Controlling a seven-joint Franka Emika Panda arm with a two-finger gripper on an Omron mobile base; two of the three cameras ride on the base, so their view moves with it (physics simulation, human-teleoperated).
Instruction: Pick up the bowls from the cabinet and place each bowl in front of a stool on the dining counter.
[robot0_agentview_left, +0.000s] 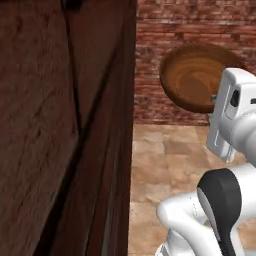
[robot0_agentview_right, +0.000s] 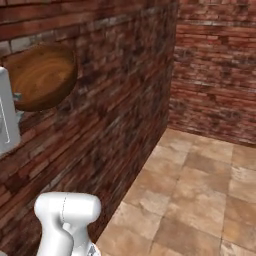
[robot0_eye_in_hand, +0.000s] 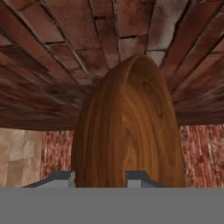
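Note:
The reddish-brown wooden bowl (robot0_agentview_left: 192, 77) hangs in the air, tipped on its side with its hollow facing the base cameras. It shows at the upper left of the right base view (robot0_agentview_right: 42, 75), in front of the brick wall. In the hand view the bowl (robot0_eye_in_hand: 127, 131) stands edge-on, its lower rim between the two fingertips. My gripper (robot0_eye_in_hand: 99, 180) is shut on that rim. The white hand (robot0_agentview_left: 232, 110) sits just right of the bowl. The cabinet, the stools and the dining counter are out of view.
A tall dark brick wall (robot0_agentview_left: 60, 130) stands close along the left of the left base view. Red brick walls (robot0_agentview_right: 210, 70) close off the side and the back. Tan stone floor tiles (robot0_agentview_right: 200, 200) lie open below to the right.

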